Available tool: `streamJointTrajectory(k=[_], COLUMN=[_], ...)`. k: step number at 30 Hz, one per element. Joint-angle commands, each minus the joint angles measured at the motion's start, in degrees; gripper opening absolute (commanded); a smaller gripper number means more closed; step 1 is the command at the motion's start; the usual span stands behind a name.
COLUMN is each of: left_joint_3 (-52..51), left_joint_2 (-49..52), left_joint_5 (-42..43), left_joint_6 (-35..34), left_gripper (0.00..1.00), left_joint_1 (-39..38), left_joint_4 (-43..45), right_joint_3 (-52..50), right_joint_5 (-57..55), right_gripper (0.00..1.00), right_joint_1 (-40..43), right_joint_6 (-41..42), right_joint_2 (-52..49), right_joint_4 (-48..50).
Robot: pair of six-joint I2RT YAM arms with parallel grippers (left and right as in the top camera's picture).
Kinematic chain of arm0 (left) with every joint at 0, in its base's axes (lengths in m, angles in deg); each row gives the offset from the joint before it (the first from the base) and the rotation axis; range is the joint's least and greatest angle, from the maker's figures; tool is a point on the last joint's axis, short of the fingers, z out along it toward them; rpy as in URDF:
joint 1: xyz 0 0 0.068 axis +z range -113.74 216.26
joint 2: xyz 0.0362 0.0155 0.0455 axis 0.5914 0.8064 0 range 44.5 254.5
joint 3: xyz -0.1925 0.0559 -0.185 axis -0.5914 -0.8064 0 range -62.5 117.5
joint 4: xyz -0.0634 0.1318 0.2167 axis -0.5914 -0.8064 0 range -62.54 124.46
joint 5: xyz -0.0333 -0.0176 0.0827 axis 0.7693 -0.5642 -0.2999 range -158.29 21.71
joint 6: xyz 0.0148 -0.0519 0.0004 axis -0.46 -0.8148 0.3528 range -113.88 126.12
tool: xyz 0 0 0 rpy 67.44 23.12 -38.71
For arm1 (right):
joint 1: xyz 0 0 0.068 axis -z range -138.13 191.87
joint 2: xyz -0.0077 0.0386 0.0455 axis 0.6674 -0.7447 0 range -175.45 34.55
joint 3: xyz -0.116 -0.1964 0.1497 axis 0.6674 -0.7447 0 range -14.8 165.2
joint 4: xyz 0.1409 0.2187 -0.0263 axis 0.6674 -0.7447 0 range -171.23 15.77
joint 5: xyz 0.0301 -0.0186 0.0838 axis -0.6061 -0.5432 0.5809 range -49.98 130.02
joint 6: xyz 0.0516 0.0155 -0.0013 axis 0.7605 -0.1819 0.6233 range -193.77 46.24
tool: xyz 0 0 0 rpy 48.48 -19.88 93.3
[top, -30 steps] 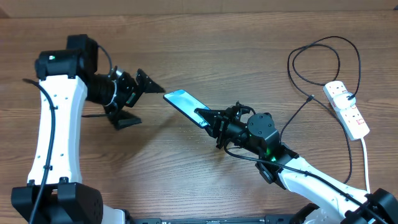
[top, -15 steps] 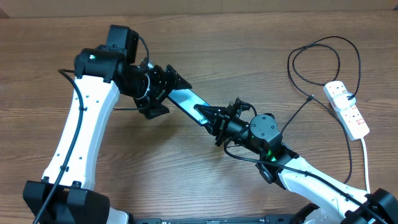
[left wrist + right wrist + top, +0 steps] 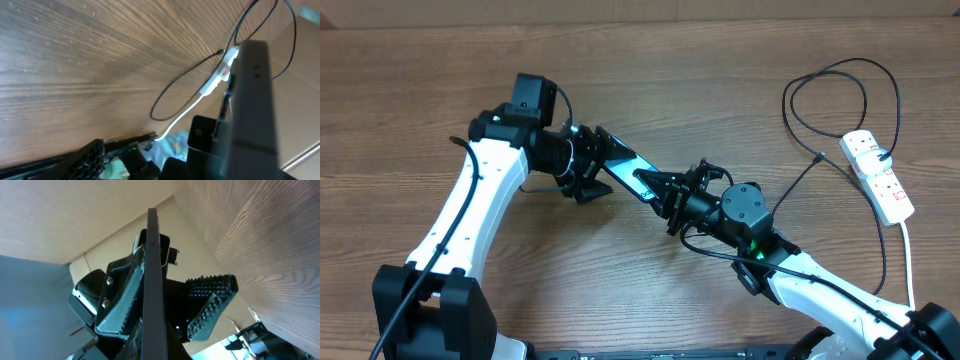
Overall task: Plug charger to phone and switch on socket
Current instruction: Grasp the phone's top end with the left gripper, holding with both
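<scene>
The phone is held off the table, tilted, between my two arms. My right gripper is shut on its near end. My left gripper is open and straddles its far end, one finger on each side. In the right wrist view the phone shows edge-on, with a left finger pad apart from it. The socket, a white power strip, lies at the right edge. The charger is a black cable looped beside it, its tip loose on the table. The left wrist view shows the phone and the socket.
The power strip's thick white cord runs toward the front right edge. The wooden table fills the view. The right arm's body lies across the front right.
My left arm has swung right from the table's left side, and its open fingers now sit around the phone's far end. The right gripper and phone have stayed put.
</scene>
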Motion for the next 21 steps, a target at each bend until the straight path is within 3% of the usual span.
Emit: streamJointTrajectory(k=[1, 10, 13, 18, 21], left_joint_3=[-1.1, -1.1, -1.1, -1.1, -1.1], left_joint_2=[-0.3, -0.4, -0.4, -0.4, -0.3], left_joint_5=[3.6, 3.9, 4.0, 4.0, 4.0], left_joint_6=[-1.8, -1.8, -1.9, -2.9, -2.9], left_gripper=[0.7, 0.6, 0.47, 0.41, 0.31], left_joint_1=[-0.4, -0.4, -0.4, -0.4, -0.4], left_joint_4=[0.3, 1.2, 1.7, 2.6, 3.0], right_joint_3=[1.0, 1.0, 1.0, 1.0, 1.0], right_joint_5=[-0.2, -1.5, -1.5, -1.5, -1.9], right_gripper=[0.04, 0.04, 0.04, 0.04, 0.04], right_joint_1=[-0.3, -0.3, -0.3, -0.3, -0.3], right_joint_6=[7.9, 7.9, 7.9, 7.9, 7.9], right_joint_2=[0.9, 0.9, 0.9, 0.9, 0.9], right_joint_4=[0.1, -2.5, -2.6, -2.6, -2.7])
